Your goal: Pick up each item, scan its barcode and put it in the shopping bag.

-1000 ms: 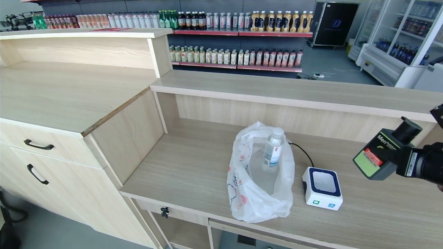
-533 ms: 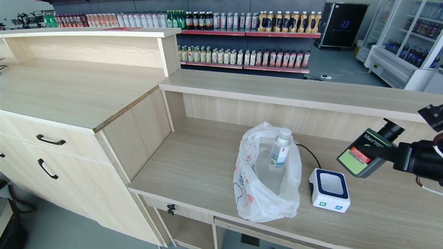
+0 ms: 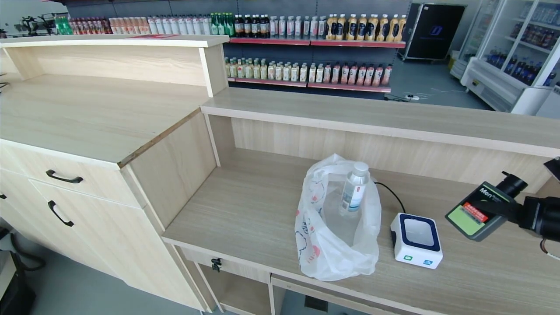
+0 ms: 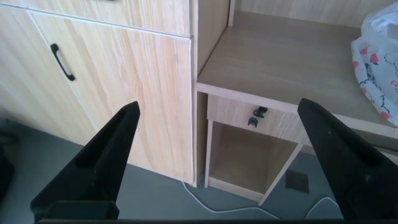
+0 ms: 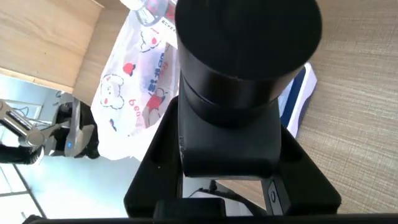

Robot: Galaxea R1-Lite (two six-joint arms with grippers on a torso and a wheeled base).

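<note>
Black and spread wide, the left claw (image 4: 217,162) hung low in front of the wooden cabinet (image 4: 124,74), grasping nothing. Also close in, on the robot's right, the right claw (image 3: 498,206) was clenched around a dark container (image 3: 471,216) with a green label and a black cap. It held the container tilted in the air above the counter (image 3: 245,210), the base end turned toward the scanner (image 3: 415,238). The container hung to the right of the scanner and apart from it, not over its window. Just left of the scanner, the shopping bag (image 3: 319,245) stood open with a clear water bottle (image 3: 352,192) upright inside. By my judgement one item was finished, and the container in the claw had yet to go into the bag. Whether its barcode had been read could not be told.
</note>
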